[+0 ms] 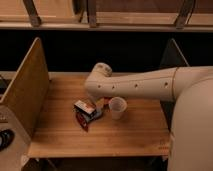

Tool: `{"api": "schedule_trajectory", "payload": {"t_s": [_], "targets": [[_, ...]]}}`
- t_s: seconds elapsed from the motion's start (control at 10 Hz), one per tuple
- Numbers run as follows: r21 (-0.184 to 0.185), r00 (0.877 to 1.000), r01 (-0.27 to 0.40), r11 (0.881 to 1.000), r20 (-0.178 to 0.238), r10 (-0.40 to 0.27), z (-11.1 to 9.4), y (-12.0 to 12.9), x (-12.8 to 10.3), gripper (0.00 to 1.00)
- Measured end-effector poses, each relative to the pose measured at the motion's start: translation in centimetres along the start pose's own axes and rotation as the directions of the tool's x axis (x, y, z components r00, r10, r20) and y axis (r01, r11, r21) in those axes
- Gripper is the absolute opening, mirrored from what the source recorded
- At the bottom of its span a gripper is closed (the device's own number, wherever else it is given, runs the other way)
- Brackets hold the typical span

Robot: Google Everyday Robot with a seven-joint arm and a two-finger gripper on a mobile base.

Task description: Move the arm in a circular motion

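Observation:
The thick cream-white arm [145,85] reaches in from the right across the wooden table [60,135]. A row of small dark holes runs along its side. Its rounded joint [101,72] sits over the middle of the table, just above a white paper cup [117,107] and some snack packets [86,112]. The gripper is partly in view; its fingers show just below the rounded joint, by the snack packets. The arm's large body fills the right edge.
A wooden side panel [25,95] stands along the table's left edge and a dark panel [172,57] at its back right. A dark rail and window frame run behind. Dark cables [5,140] lie at the lower left.

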Motion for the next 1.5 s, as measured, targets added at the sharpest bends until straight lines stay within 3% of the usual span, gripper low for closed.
{"api": "schedule_trajectory", "payload": {"t_s": [0.2,0.4,0.6,0.7,0.8,1.0,1.2,1.3,1.5], "targets": [[-0.008,0.994,-0.092,0.996,-0.065,0.092,-1.2,3.0,4.8,0.8],[0.028,0.962,-0.219,0.975,-0.159,0.221,-3.4,4.0,11.8,0.8],[0.086,0.922,-0.305,0.949,-0.222,0.316,-5.1,2.1,17.8,0.8],[0.104,0.915,-0.317,0.943,-0.229,0.333,-5.0,0.5,19.1,0.8],[0.113,0.915,-0.315,0.942,-0.229,0.333,-4.6,-1.1,19.5,0.8],[0.115,0.937,-0.267,0.957,-0.202,0.286,-2.9,-5.6,17.4,0.8],[0.091,0.967,-0.186,0.978,-0.157,0.199,-1.3,-8.0,12.6,0.8],[0.064,0.984,-0.124,0.99,-0.119,0.131,-0.6,-8.1,8.8,0.8],[0.033,0.999,-0.038,0.999,-0.034,0.039,-0.6,-6.7,2.9,0.8]]}}
